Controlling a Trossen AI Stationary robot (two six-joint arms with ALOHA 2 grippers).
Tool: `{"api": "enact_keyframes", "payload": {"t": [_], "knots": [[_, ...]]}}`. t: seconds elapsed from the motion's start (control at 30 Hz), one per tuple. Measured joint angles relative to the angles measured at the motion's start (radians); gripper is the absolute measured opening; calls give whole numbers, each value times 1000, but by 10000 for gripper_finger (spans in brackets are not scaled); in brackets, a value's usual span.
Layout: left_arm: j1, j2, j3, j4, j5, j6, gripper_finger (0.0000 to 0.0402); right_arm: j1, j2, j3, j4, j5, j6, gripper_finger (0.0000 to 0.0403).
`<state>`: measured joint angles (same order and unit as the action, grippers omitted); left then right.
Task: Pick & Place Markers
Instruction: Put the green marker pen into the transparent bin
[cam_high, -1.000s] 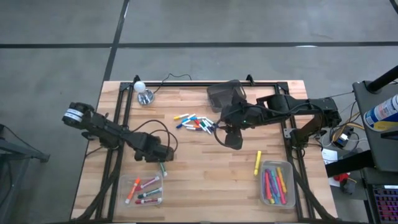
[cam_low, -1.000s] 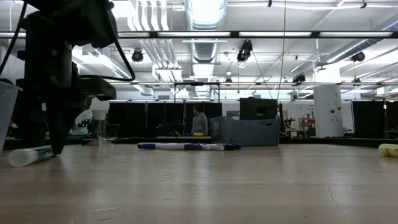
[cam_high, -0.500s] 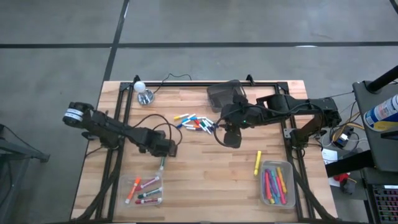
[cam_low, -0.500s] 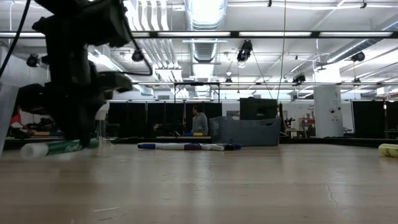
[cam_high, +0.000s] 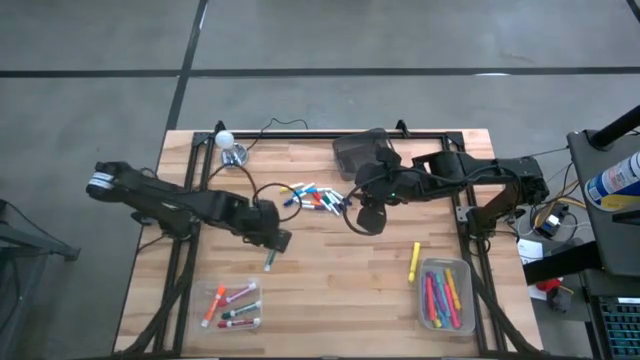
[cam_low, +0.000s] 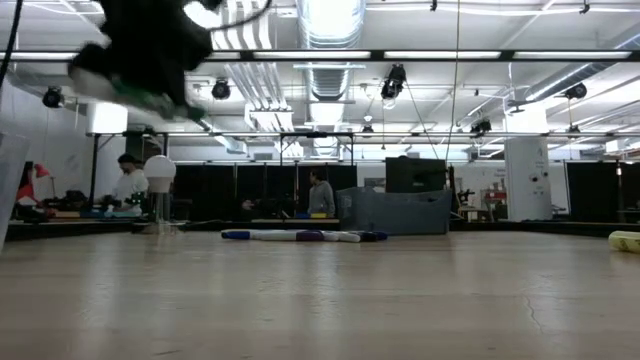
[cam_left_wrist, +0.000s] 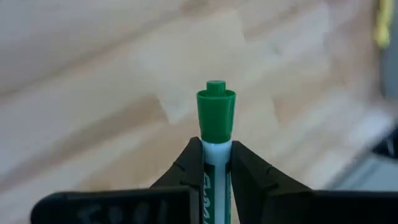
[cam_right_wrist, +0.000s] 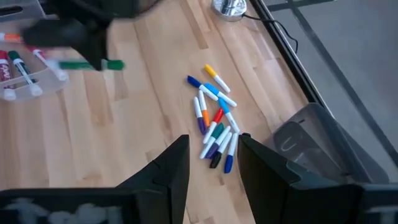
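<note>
My left gripper (cam_high: 270, 243) is shut on a white marker with a green cap (cam_left_wrist: 216, 112), well above the table left of its middle. It also shows in the low view (cam_low: 150, 90) and in the right wrist view (cam_right_wrist: 93, 64). My right gripper (cam_high: 368, 216) is open and empty, its fingers (cam_right_wrist: 171, 168) apart, above the table beside a pile of several coloured markers (cam_high: 312, 196) that lie flat on the wood. The pile also shows in the right wrist view (cam_right_wrist: 214, 121). A yellow marker (cam_high: 414, 261) lies alone at the right. My left gripper pinches the marker's white body (cam_left_wrist: 216, 155) just behind the green cap, between its two fingers (cam_left_wrist: 191, 167). The marker lies across the fingers, and its cap end sticks out past the fingertips. It is lifted clear of the table and tilted.
A clear tray (cam_high: 232, 306) with a few markers sits near the front left. A second clear tray (cam_high: 445, 295) with several markers sits at the front right. A dark mesh bin (cam_high: 358, 155) and a small lamp (cam_high: 231, 150) stand at the far edge.
My left gripper has risen from the table with the green-capped marker and gone a little toward the table's right edge. The marker lay on the wood a second ago and is now lifted clear and tilted.
</note>
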<state>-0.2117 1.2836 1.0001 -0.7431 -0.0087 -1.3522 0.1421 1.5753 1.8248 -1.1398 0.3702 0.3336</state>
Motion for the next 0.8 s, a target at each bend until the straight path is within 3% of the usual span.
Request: {"api": "enact_keyframes", "payload": {"t": [0.2,0.33,0.57,0.8], "knots": [[-129,-55,107,-87,120,69,43,-4,0,-3,21,0,-2,127],[-264,-54,147,-87,102,26,47,-12,0,-7,25,0,-3,127],[-489,-9,140,-168,36,-206,49,-12,0,-16,28,-1,-3,127],[-567,53,135,-202,33,-238,52,-19,0,-39,62,-2,-4,127]]}}
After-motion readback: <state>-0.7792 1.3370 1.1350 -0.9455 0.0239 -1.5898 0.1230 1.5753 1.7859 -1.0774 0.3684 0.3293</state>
